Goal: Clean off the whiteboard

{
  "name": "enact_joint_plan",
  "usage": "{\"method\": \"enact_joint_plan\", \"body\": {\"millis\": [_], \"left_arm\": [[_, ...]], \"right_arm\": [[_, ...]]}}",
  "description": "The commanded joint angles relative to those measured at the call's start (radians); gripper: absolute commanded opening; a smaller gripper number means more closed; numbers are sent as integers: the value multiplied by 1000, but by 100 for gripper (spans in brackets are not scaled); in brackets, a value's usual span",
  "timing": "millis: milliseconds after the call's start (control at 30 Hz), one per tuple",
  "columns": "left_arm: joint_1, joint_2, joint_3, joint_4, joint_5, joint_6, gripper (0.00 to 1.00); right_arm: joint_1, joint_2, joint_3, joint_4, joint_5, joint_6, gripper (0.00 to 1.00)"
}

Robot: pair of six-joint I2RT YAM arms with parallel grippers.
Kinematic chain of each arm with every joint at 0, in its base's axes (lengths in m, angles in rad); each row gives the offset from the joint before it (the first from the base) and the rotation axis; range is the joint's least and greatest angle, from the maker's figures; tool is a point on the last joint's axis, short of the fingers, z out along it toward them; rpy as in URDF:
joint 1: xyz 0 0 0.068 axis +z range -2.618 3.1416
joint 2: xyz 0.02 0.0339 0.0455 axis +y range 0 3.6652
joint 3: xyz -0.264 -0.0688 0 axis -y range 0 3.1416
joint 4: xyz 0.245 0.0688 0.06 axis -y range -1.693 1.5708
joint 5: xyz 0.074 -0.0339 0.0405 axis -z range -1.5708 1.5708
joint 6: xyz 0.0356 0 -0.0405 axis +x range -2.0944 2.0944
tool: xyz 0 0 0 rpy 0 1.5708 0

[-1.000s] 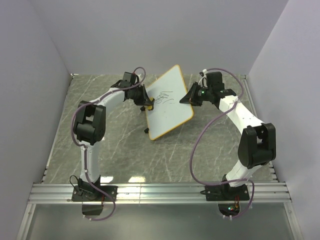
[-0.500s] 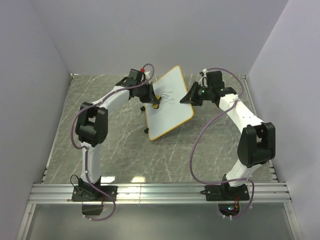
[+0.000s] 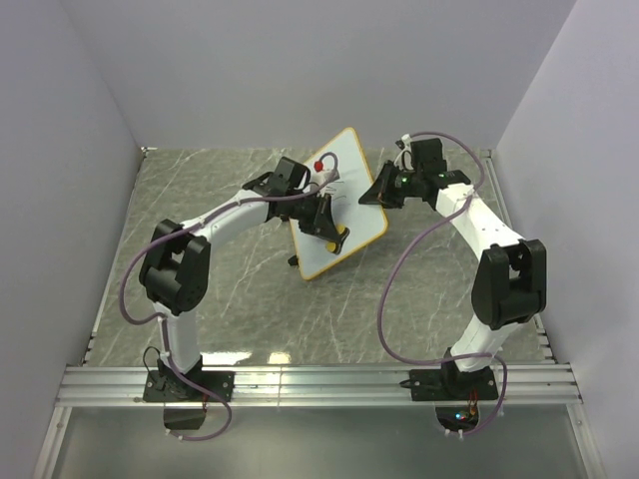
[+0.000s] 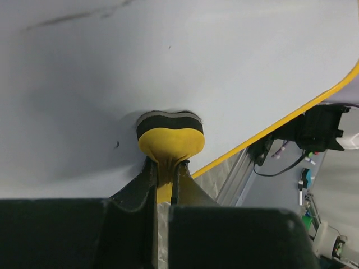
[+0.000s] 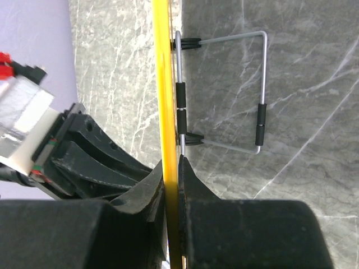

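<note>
The whiteboard point(image 3: 361, 216), white with a yellow frame, stands tilted at mid-table. My right gripper point(image 3: 378, 196) is shut on its right edge; in the right wrist view the yellow frame point(image 5: 164, 84) sits pinched between the jaws of that gripper point(image 5: 171, 168), with the wire stand point(image 5: 261, 89) behind. My left gripper point(image 3: 333, 234) is shut on a yellow eraser point(image 4: 170, 140), whose dark felt presses flat on the white surface point(image 4: 235, 61) near the lower yellow edge. In that view the gripper point(image 4: 165, 172) squeezes the eraser's narrow waist. A faint dark stroke point(image 4: 67, 18) shows at the top left.
Grey marble tabletop point(image 3: 220, 269) enclosed by pale walls on three sides. An aluminium rail point(image 3: 319, 381) runs along the near edge with both arm bases on it. Purple cables point(image 3: 399, 289) loop off each arm. My left forearm point(image 3: 250, 205) crosses the board's left side.
My left gripper has swept the eraser from the board's left-middle down toward its lower right. The black scribbles in the middle are partly gone. The right gripper kept its hold.
</note>
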Motion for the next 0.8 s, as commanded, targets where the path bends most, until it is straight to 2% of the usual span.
{"method": "enact_joint_plan", "body": {"millis": [0, 133, 300, 533, 667, 767], "left_arm": [[-35, -12, -73, 22, -92, -59, 0], [21, 18, -47, 87, -209, -146, 0], [138, 92, 100, 70, -284, -177, 0], [265, 262, 387, 53, -246, -211, 0], [281, 366, 484, 45, -226, -209, 0], [276, 391, 498, 41, -166, -215, 0]], "right_arm": [[39, 40, 26, -91, 0, 32, 0], [40, 29, 20, -99, -3, 23, 0], [40, 5, -9, -99, -14, 7, 0], [40, -18, -70, -137, -27, -40, 0], [37, -51, -116, -146, -32, -57, 0], [39, -54, -135, -143, -38, -56, 0]]}}
